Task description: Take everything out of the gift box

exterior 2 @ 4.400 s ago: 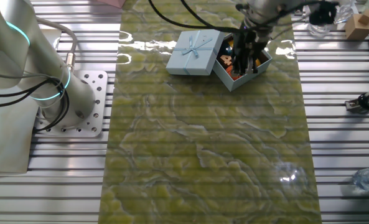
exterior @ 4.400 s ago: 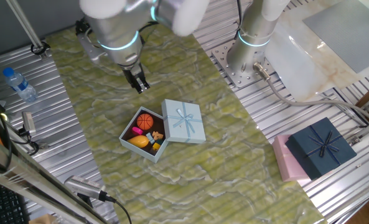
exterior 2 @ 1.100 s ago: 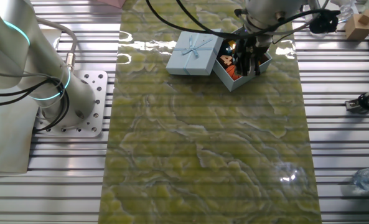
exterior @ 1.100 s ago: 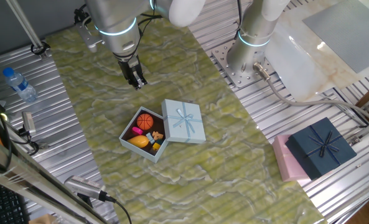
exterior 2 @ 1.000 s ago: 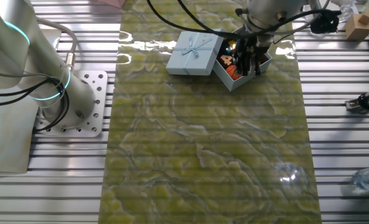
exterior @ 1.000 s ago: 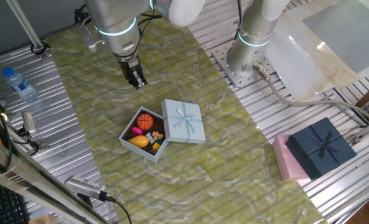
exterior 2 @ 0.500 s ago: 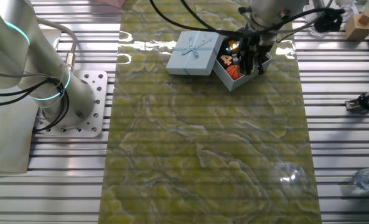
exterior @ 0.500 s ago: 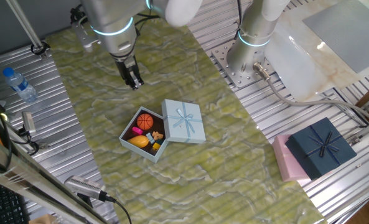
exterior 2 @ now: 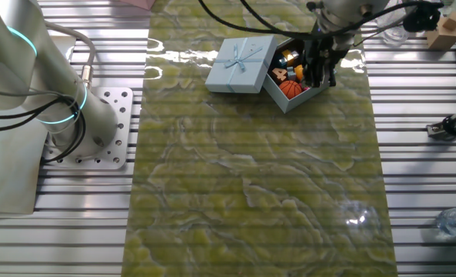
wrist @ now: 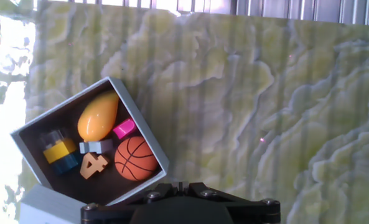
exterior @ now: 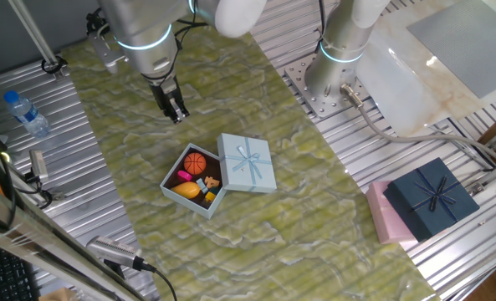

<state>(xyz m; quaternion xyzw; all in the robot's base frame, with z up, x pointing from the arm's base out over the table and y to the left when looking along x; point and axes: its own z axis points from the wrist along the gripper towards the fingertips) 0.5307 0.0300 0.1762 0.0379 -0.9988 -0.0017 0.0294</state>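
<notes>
- The gripper [exterior: 176,114] hangs above the mat, well apart from the gift box [exterior: 195,181]; its fingers look close together and hold nothing.
- Inside the box, the basketball [wrist: 136,158] sits at the corner nearest the gripper: probably light, hard and prone to roll, so pinch across its middle.
- Beside the ball lie an orange "4" [wrist: 93,165] and a magenta piece [wrist: 125,129]: tiny, needing a narrow pinch.
- The mango-like fruit [wrist: 98,116] lies further in: smooth, best gripped across its width.
- The lid [exterior: 248,163] rests against one side of the box.
</notes>
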